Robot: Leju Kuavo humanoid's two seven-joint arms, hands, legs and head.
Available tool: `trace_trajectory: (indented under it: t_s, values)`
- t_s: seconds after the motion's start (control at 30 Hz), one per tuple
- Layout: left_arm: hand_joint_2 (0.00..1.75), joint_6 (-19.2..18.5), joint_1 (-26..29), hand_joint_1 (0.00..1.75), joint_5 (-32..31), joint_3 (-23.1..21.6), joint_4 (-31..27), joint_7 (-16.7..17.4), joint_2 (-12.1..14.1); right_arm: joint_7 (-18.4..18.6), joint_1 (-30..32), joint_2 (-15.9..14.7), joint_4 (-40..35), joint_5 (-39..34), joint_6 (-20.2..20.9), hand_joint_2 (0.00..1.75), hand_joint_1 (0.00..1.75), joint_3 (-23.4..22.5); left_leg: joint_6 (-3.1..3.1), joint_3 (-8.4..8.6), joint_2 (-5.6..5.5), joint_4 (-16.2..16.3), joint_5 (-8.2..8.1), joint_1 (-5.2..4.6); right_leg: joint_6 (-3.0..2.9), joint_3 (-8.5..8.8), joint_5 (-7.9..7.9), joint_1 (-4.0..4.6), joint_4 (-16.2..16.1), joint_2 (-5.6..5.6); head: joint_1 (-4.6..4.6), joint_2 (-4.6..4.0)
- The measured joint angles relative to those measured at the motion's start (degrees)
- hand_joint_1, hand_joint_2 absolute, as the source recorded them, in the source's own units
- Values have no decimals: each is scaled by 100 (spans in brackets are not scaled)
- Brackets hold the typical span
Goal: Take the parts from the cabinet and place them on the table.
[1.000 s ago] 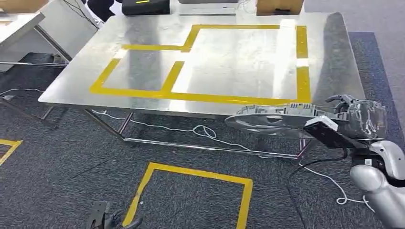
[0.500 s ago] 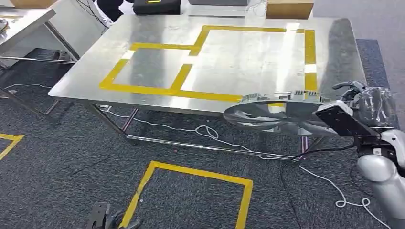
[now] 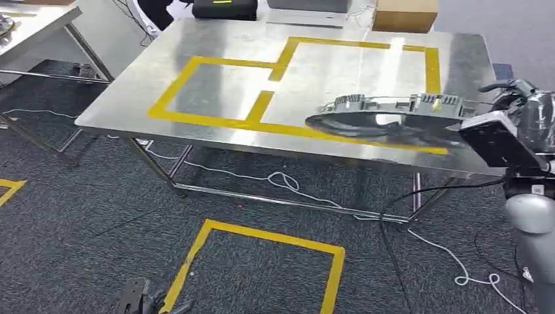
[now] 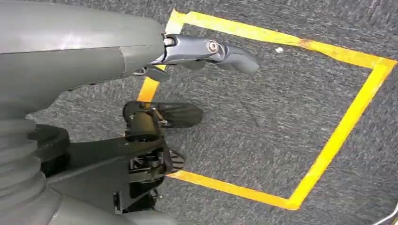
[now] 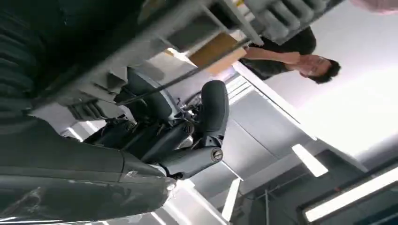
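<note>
A large grey ring-shaped plastic part (image 3: 386,114) with ribbed clips along its rim hangs level just above the front right of the steel table (image 3: 216,91). It lies over the yellow tape outline (image 3: 268,98). My right hand (image 3: 523,121) grips its right end beyond the table's right edge. In the right wrist view the fingers (image 5: 187,136) curl under the part (image 5: 141,42). My left hand (image 3: 141,301) hangs low by the floor and holds nothing. In the left wrist view the left hand (image 4: 187,49) has its thumb held apart from the fingers.
A cardboard box (image 3: 404,14) and a black case (image 3: 224,9) sit at the table's far edge. Another table (image 3: 33,23) stands at the far left. White cable (image 3: 281,180) lies under the table, near a yellow floor square (image 3: 262,239). A person (image 5: 291,56) stands beyond the table.
My right hand has lifted the grey part from below the table's front edge to above the tabletop. The whole view has shifted as the camera moved.
</note>
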Motion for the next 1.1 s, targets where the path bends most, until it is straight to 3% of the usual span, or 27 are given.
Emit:
trace_trajectory:
  t_s: [0.17,0.33,0.6,1.1]
  values:
    - [175,2,-6,0,2,0,0,0,-7,-4,-189,28,-70,-48,-15,175,175,-57,18,-2,0,26,-6,2,33,25,23,1,-31,3,-4,0]
    - [175,7,-12,0,0,0,0,-41,-4,-374,-310,223,-188,-957,-188,175,175,-236,43,-8,0,46,-15,1,38,34,26,-1,-44,3,-7,0]
    - [175,9,-24,0,-4,0,0,-50,-4,-498,-838,275,-216,-631,-483,175,175,-621,68,-13,-1,73,-31,4,44,57,25,4,-60,1,0,0]
    - [175,7,-29,0,-2,-2,0,-52,-13,-503,-914,205,-188,-428,-367,175,175,-879,91,-14,0,82,-36,2,63,71,38,2,-83,4,0,0]
